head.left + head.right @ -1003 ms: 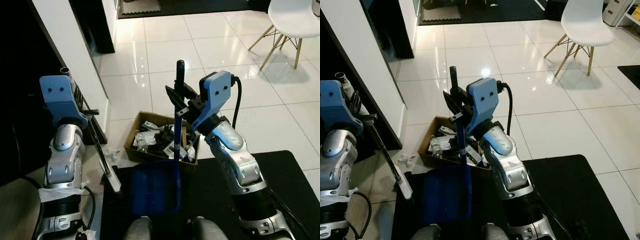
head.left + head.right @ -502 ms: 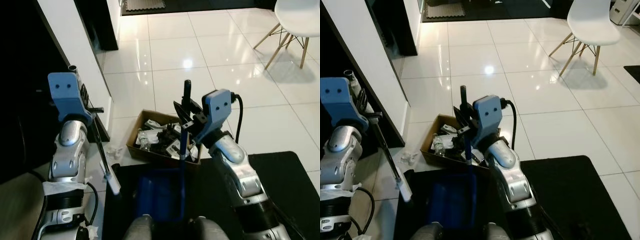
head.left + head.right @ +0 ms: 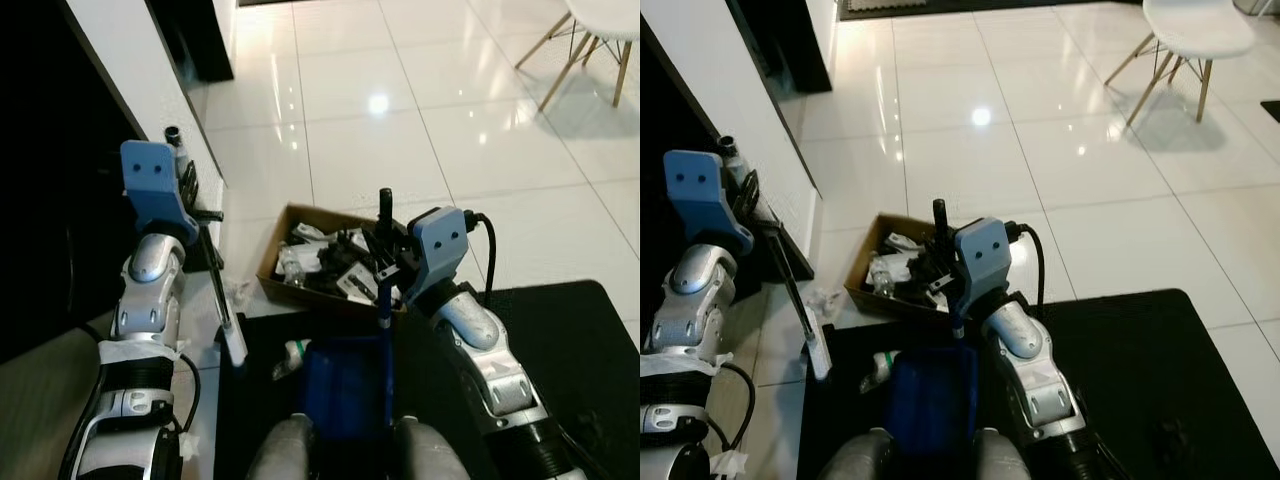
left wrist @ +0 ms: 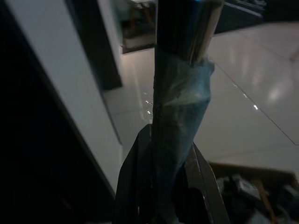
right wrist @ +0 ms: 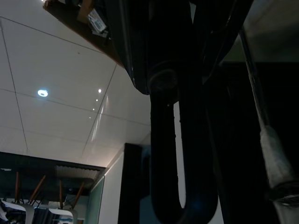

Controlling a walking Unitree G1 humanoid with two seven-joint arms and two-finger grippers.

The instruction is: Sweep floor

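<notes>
Sweeping looks to be at the gathering stage: the right hand (image 3: 388,262) is pinched on the upright handle of the blue dustpan (image 3: 345,385), whose pan sits low on the black mat (image 3: 560,340) just in front of the robot's knees, while the left hand (image 3: 200,215) is closed round the dark stick of the broom (image 3: 222,305). The left wrist view shows its fingers (image 4: 131,186) pressed on either side of the taped shaft. The broom slants down to a pale tip near the mat's left edge, and a small white and green scrap (image 3: 290,355) lies on the mat between that tip and the pan. The next move, by my reading, is to draw the broom across so the scrap goes into the pan's mouth while the pan is held flat and steady. A cardboard box (image 3: 285,225) full of mixed rubbish stands just beyond the pan and crowds the stroke; crumpled bits lie beside it near the white wall (image 3: 130,70). A white chair (image 3: 1195,30) stands well apart on the glossy tiles (image 3: 400,110).
</notes>
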